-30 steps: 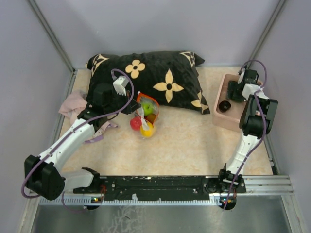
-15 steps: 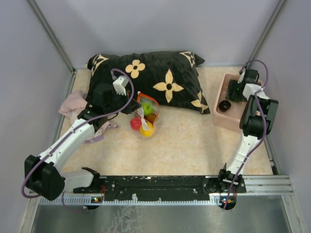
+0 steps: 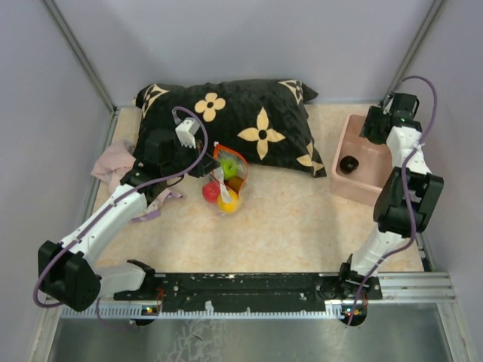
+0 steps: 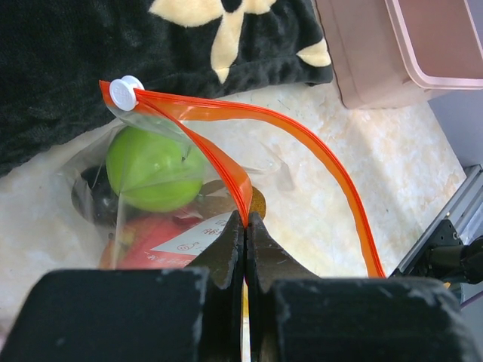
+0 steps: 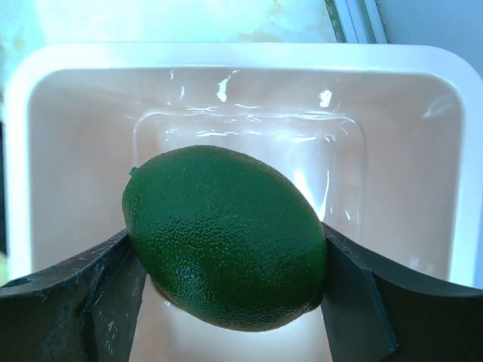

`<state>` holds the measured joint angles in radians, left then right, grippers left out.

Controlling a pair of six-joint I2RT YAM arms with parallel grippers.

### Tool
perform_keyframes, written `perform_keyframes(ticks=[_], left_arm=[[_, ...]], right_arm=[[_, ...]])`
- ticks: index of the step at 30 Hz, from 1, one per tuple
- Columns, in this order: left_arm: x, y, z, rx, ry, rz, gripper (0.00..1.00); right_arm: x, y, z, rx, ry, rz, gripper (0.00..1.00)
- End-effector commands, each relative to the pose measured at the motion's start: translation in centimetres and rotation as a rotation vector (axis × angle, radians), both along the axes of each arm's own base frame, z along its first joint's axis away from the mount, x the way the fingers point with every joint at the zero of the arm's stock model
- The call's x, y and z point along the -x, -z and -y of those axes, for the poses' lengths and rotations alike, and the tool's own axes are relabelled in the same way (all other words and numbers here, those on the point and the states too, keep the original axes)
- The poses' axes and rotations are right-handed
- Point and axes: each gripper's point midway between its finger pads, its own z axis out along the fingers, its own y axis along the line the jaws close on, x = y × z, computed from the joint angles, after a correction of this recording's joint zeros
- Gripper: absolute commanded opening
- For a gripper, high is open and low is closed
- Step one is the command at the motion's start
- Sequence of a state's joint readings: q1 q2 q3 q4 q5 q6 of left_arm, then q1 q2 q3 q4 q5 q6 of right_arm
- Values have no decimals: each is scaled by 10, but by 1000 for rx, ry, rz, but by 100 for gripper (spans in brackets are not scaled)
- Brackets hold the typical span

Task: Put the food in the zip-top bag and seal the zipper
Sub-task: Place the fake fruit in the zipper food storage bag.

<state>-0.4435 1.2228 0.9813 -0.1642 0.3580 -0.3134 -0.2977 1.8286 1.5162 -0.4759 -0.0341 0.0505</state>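
Beige tabletop, grey walls, clear bag, its orange zipper pinched in left gripper, right gripper clasping dark green fruit over pink bin

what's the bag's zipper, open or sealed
Open. The two red-orange strips of the zipper spread wide apart above the food, joined only at the white slider; the left fingers pinch one strip.

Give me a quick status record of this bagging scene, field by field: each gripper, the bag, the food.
left gripper: shut on the zipper at the bag's mouth
right gripper: shut on the dark green fruit, above the pink bin
zip-top bag: mouth parted, unsealed, lying in front of the pillow
food: green, red and yellow pieces show inside the bag
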Motion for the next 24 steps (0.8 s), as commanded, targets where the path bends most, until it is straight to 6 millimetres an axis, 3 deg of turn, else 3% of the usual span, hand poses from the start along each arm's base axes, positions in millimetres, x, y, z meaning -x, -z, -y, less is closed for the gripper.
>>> perform_keyframes(ticks=[1,5,9,24], left_arm=[[1,-9,5,21,26,30,0],[1,-8,5,20,30,30,0],[2,-9,7,24,38,30,0],[1,-26,12,47,60,42,0]], right_arm=[[13,-52,-9,-29,30,105,49],[20,-89,-31,-49,-22,181,49],[26,-114,-61,-25,-108,211,49],[57,-171,-229,-12,-635,302,49]])
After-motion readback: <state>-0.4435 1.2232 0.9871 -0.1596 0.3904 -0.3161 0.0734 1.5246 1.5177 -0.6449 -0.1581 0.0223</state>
